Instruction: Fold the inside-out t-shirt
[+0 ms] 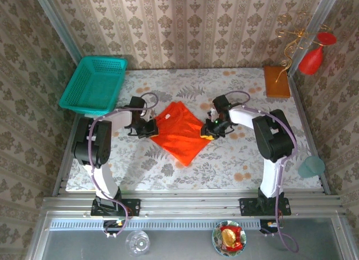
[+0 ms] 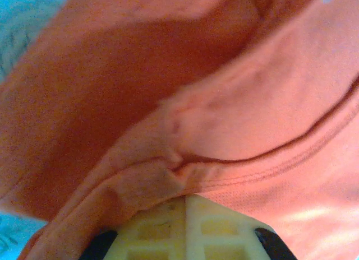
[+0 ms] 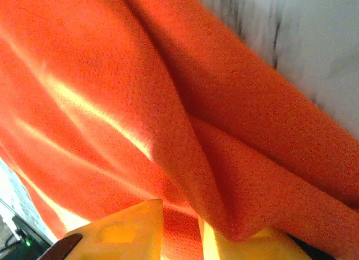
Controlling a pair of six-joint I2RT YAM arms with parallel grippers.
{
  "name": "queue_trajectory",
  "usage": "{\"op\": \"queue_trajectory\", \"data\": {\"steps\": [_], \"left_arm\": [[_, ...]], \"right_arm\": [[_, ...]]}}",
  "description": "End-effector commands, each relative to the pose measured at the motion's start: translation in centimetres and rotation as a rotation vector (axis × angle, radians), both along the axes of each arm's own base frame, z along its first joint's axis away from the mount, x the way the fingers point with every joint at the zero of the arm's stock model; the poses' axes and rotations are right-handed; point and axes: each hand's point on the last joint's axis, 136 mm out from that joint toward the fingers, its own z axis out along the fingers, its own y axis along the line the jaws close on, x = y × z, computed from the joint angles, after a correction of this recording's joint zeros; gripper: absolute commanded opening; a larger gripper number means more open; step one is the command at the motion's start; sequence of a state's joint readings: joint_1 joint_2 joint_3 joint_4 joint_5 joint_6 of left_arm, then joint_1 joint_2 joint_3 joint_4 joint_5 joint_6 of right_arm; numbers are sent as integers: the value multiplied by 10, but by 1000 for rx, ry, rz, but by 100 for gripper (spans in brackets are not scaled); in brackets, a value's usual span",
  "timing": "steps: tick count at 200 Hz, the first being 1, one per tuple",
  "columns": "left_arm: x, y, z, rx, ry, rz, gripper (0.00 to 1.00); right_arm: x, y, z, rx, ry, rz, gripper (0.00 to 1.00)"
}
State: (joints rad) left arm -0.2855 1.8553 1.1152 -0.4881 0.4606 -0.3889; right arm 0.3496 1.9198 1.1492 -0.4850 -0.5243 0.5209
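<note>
The left gripper (image 1: 147, 127) is pinching the partly folded inside-out t-shirt (image 1: 180, 131) at 9 o'clock, the right gripper (image 1: 208, 128) part open at its 3 o'clock edge, with further folds remaining.

T-shirt (image 1: 180, 132) soft matt knit cloth, stitched hem; teal basket (image 1: 92, 86) perforated plastic; red vase (image 1: 310, 61) glossy
</note>
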Motion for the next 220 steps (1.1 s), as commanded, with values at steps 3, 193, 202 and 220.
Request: {"op": "queue_trajectory", "data": {"steps": [3, 193, 202, 220], "left_arm": [[5, 8, -9, 50, 24, -44, 7], [1, -3, 38, 8, -94, 75, 29], [-1, -3, 33, 17, -76, 75, 29], [-2, -1, 23, 35, -57, 85, 31]], "right_arm": [[-69, -10, -33, -97, 161, -55, 26], [-12, -20, 63, -184, -107, -57, 31], [-9, -19, 64, -182, -106, -54, 31], [-5, -18, 64, -180, -106, -50, 31]]}}
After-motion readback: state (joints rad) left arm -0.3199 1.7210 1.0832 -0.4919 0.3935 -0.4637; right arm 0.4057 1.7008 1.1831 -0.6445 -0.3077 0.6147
